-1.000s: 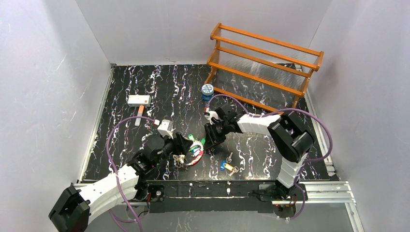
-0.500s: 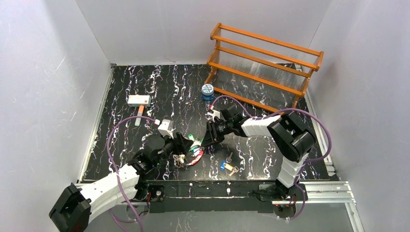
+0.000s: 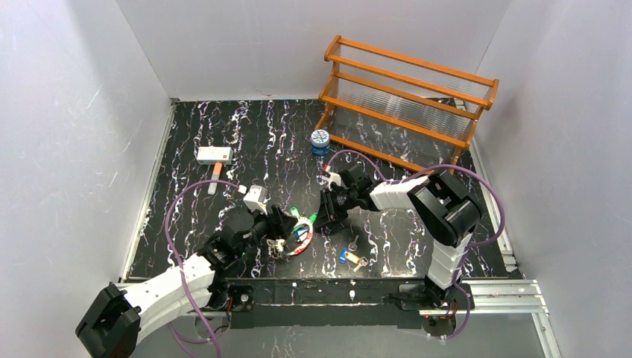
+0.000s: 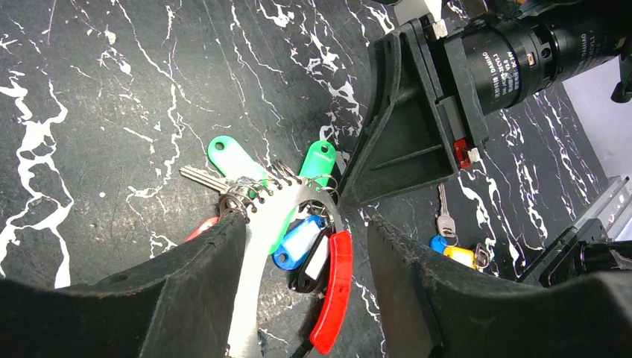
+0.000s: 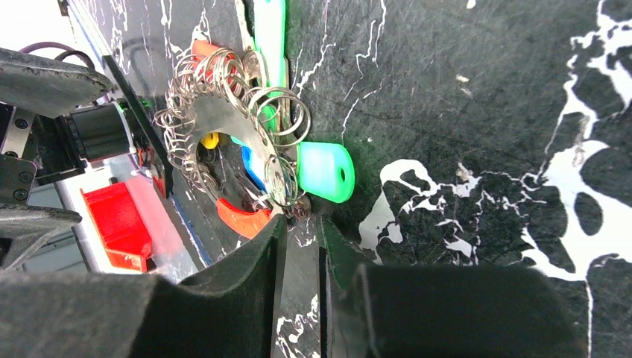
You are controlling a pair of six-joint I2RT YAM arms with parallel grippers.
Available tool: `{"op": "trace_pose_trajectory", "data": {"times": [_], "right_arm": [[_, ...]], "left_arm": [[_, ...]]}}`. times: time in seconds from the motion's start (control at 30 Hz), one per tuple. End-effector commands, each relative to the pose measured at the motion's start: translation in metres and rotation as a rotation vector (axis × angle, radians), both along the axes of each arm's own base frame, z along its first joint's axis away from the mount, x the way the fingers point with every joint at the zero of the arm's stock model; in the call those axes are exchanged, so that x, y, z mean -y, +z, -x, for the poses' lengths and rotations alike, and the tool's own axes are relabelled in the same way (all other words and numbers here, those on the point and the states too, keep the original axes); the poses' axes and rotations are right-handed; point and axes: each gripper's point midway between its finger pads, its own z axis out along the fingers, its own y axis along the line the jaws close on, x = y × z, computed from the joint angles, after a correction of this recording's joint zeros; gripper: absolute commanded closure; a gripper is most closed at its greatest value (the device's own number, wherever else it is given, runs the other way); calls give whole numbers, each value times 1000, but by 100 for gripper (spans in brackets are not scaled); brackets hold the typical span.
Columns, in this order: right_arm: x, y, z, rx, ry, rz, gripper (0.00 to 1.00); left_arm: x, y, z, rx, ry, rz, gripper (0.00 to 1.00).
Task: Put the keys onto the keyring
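Keyring laid out for threading at the middle of the bench

The keyring point(image 4: 257, 246) (tagged keys point(image 4: 302, 242) already bunched on it) lies loose below the left end effector point(image 4: 298, 298), its fingers parted above it; the right end effector point(image 5: 302, 280) is pinched nearly closed at its rim, what it grips being unclear.

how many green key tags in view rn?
2. One green tag lies left of the other green tag, both fanned out beyond the keyring between the left gripper fingers. More may hide under the cluster.
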Motion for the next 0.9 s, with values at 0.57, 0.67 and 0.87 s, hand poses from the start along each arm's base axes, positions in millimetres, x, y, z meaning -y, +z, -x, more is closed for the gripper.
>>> {"op": "trace_pose_trajectory", "data": {"times": [0.57, 0.67, 0.87], "right_arm": [[-20, 16, -8, 37, 28, -54, 78], [-19, 17, -11, 58, 36, -38, 95], [-15, 35, -11, 140, 79, -45, 99]], "left_arm": [[-1, 1, -2, 9, 1, -7, 42], [-1, 1, -2, 11, 0, -10, 42], [-4, 3, -3, 30, 0, -34, 42]]}}
